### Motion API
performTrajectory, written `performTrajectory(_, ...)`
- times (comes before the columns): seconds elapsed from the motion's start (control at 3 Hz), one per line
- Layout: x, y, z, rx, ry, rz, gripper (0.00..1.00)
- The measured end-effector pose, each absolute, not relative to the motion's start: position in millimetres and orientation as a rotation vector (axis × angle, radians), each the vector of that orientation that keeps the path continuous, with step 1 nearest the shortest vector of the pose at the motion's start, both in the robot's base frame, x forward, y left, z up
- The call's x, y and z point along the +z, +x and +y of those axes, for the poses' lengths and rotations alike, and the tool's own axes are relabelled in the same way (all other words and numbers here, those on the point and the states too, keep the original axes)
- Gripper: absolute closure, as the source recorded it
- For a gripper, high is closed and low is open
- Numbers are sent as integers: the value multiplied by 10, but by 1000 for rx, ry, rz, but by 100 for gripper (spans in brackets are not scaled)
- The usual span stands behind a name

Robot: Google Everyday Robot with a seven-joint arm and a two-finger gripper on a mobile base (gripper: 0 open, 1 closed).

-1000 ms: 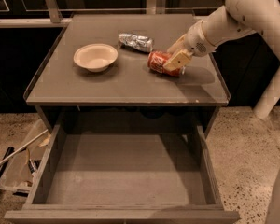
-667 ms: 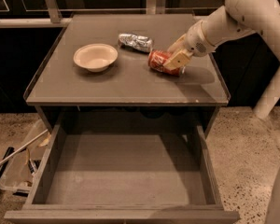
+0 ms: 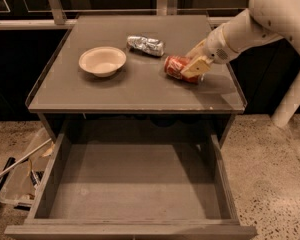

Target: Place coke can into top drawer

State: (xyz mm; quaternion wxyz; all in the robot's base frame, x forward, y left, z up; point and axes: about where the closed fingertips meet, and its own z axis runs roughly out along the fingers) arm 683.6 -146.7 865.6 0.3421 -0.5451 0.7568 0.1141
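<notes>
One bench [image 3: 140,91] carries two cans, namely one red coke can [image 3: 176,66] and one silver can [image 3: 146,45], and one bowl [image 3: 102,61]. One top drawer [image 3: 130,194] stands open below. One gripper [image 3: 195,68] is at the coke can. One plastic bin [image 3: 15,184] sits on the floor.

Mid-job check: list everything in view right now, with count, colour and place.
coke can: one, red, on its side on the cabinet top, right of centre
silver can: one, silver-grey, crumpled, behind the coke can
bowl: one, cream, cabinet top, left
cabinet top: one, grey-brown
top drawer: one, grey-brown, pulled open below
plastic bin: one, clear, floor, left
arm: one, white, reaching from the right
gripper: one, tan, at the coke can
</notes>
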Motion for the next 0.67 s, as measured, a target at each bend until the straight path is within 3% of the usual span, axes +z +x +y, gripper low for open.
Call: performTrajectory(0.67,8882,6453,-1842,222,-1336,1982,100)
